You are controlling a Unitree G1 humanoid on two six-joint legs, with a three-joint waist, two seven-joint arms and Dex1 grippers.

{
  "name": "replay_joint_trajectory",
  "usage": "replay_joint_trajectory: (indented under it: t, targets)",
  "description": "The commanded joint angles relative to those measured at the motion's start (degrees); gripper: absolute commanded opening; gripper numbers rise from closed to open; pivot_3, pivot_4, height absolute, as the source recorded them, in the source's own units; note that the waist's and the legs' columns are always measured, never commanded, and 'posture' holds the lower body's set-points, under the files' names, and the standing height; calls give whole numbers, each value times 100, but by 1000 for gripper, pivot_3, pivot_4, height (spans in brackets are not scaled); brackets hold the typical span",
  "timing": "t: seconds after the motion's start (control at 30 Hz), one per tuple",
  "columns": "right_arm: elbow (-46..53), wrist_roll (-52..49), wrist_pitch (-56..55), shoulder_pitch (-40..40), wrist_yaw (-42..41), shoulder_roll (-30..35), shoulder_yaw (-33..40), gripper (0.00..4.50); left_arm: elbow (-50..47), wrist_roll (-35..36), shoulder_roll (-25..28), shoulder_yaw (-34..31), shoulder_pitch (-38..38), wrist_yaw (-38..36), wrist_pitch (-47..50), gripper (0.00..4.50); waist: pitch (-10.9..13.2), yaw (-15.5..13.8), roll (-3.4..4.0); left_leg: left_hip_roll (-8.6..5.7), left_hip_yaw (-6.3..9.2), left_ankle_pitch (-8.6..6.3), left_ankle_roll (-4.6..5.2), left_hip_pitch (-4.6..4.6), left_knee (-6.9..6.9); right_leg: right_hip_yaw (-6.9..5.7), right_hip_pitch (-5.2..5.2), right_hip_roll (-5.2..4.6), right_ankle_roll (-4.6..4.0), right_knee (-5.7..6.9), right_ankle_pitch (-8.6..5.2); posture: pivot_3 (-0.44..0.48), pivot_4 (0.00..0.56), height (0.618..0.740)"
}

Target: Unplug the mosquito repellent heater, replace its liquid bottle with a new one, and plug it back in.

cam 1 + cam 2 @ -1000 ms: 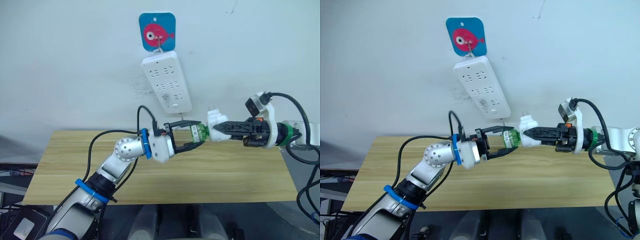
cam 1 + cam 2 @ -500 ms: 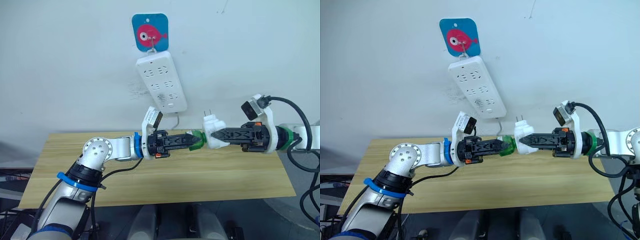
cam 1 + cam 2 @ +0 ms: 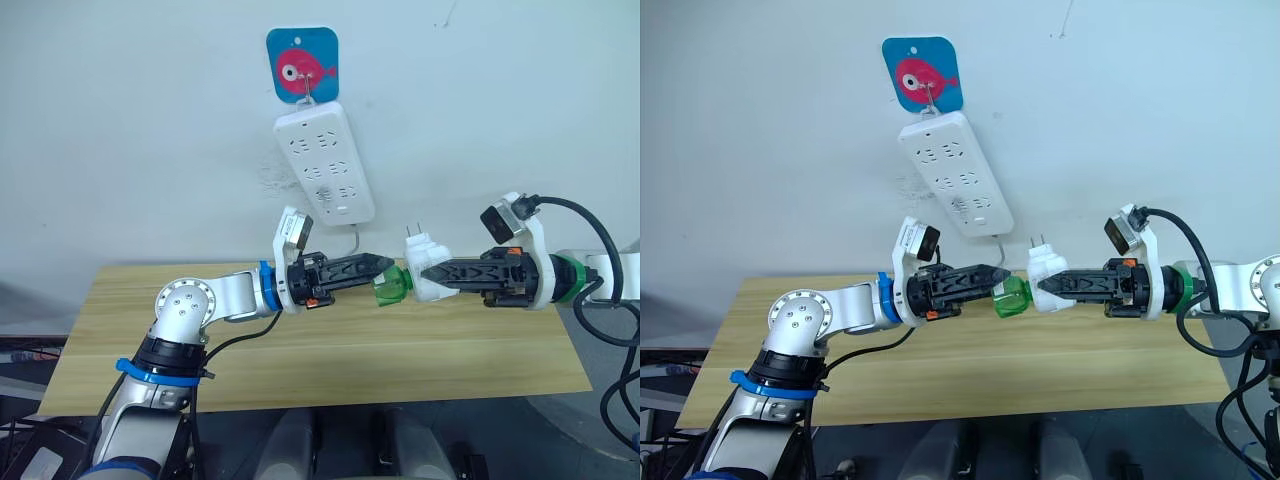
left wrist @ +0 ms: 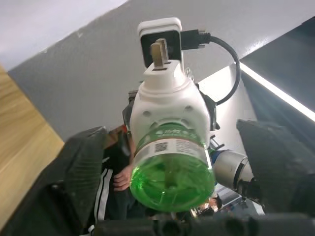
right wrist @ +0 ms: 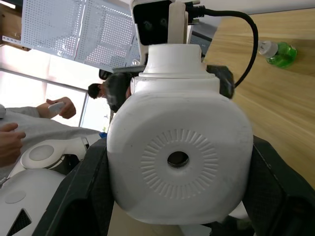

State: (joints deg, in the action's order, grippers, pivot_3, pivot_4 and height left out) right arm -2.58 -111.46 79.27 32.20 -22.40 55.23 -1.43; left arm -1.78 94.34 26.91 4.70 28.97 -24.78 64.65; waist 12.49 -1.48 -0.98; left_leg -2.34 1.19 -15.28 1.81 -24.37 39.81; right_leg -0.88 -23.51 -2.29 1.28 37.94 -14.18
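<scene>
we hold the heater (image 3: pixel 428 270) in the air above the table (image 3: pixel 300 350), near its back edge, our right gripper (image 3: pixel 432 275) pinching its rounded sides. its bottle (image 3: pixel 394 285) hangs from it, green and light, likely slick. our left gripper (image 3: pixel 385 264) sits spread just beside the bottle, touching nothing. we judge the bottle's straight wall the best hold. the new one (image 5: pixel 278 51) lies on the table.

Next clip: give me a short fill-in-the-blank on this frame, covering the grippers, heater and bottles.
1. The right gripper is shut on the ______.
2. The liquid bottle in the heater is coloured ______.
3. The left gripper is ______, not gripping the bottle.
4. The new one lies on the wooden ______.

Missing: heater; green; open; table
</scene>
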Motion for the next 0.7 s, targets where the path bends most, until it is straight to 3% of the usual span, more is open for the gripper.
replay_joint_trajectory:
  t: [0.03, 0.2, 0.23, 0.3, 0.37, 0.53, 0.7]
  targets:
    - [-38, -154, -23, 49, -30, 79, 165, 2977, -320, -420, 273, -305, -109, -346, 24, 4468, 1, 0, 0, 0, 0, 0, 0, 0, -1, 0, -2, 0, 0, 1, 0, 97, 216, 740]
    - [-295, -154, -71, 65, 110, 111, 269, 2977, -1228, -1962, 1042, -280, -545, -1521, -635, 4468, 0, 6, 1, 1, -3, 0, 0, 0, -7, 2, -5, 0, -4, -2, -2, 96, 211, 740]
    - [-385, -154, -87, 59, 158, 123, 293, 2977, -1572, -2577, 1278, -86, -680, -1877, -1050, 4468, 1, 0, 3, 1, -6, 0, 0, 0, -13, 3, -4, -2, -6, -8, -3, 102, 208, 740]
    - [-569, -154, -127, 74, 275, 104, 315, 2977, -2029, -4456, 1608, 537, -936, -2391, -2638, 4468, -1, -12, 5, 1, -9, 0, -1, -1, -20, 2, -5, -7, -9, -19, -4, 102, 208, 740]
    - [-663, -154, -114, 99, 329, 78, 318, 2977, -2055, -5938, 1585, 933, -1140, -2680, -4278, 4468, -1, -50, 7, -2, -18, 0, 0, 0, -40, 5, -3, -17, -13, -33, -6, 113, 207, 740]
    - [-819, -154, -101, 279, 493, -67, 267, 2977, -965, -9263, 761, 1144, -1175, -1612, -8849, 4468, -3, -182, 9, -1, -33, 9, 5, -2, -90, 6, -8, -25, -6, -104, 23, 113, 207, 740]
    - [-794, -154, -53, 309, 574, -208, 236, 2977, -305, -10582, 247, 1032, -851, -632, -10120, 4468, -3, -238, 8, -2, -36, 6, 11, -38, -99, 5, -47, -30, -1, -102, 27, 119, 202, 740]
